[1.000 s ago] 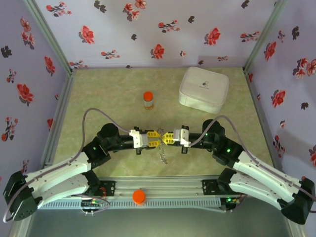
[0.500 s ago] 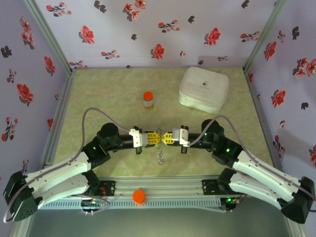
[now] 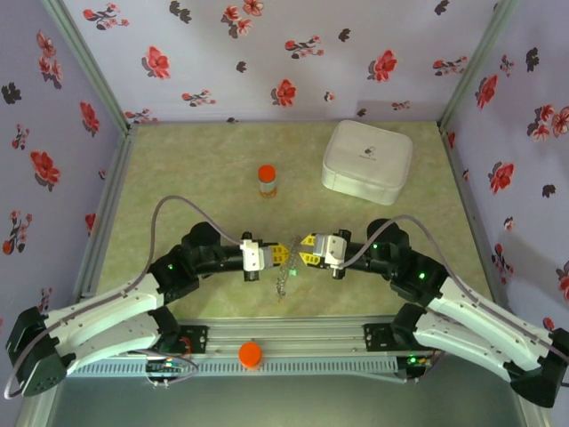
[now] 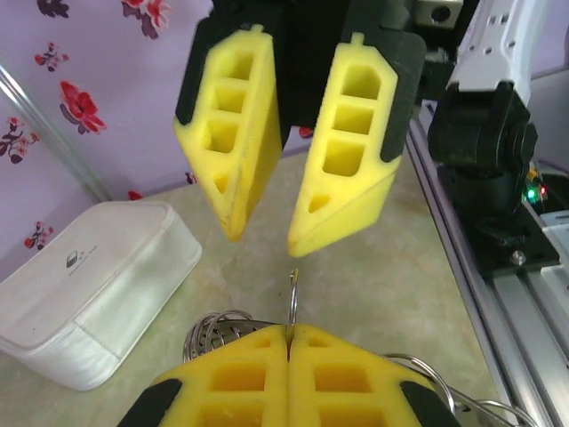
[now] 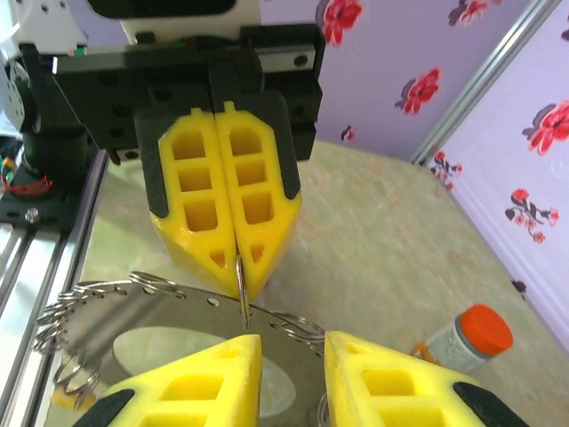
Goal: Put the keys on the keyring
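While our left gripper point(image 4: 289, 331) is shut on a thin loop of the keyring point(image 5: 178, 311), hung between the two, our right gripper point(image 4: 264, 238) faces it, parted and empty. Threading seems in hand. Next, we judge, the right must grip that loop precisely.

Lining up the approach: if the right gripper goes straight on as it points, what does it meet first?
Probably the thin wire loop held in the left gripper, dead ahead of the open right gripper; depth is unclear.
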